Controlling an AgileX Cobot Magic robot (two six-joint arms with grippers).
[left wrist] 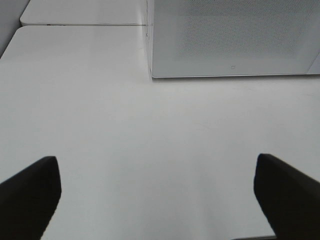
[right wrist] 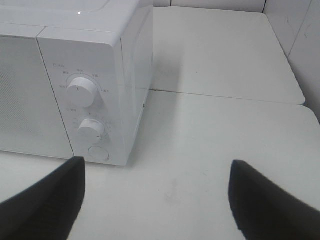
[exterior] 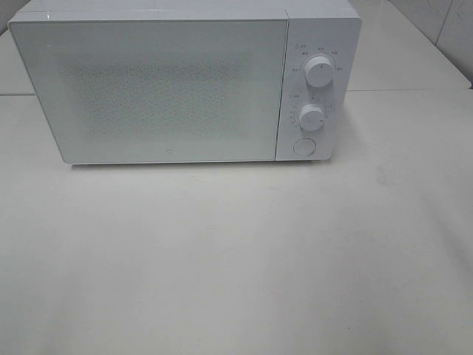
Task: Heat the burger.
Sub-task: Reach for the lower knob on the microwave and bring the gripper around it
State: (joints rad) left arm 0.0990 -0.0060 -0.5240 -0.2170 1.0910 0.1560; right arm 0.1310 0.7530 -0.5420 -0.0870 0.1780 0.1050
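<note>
The burger shows in no view. The left hand [left wrist: 155,160] and right hand [right wrist: 156,162] hang over the smooth white desk [exterior: 236,259], dark fingers spread wide and empty. At 12 o'clock stands a boxy white microwave [exterior: 170,89] with a shut, speckled door and two round knobs [exterior: 319,71] at its 3 o'clock.

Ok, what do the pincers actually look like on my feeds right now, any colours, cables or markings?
Little shows. The left pincer has two plain matte black fingers, blunt and wedge-shaped; the right pincer looks the same. No cables, markings or arm links are visible in any view.
</note>
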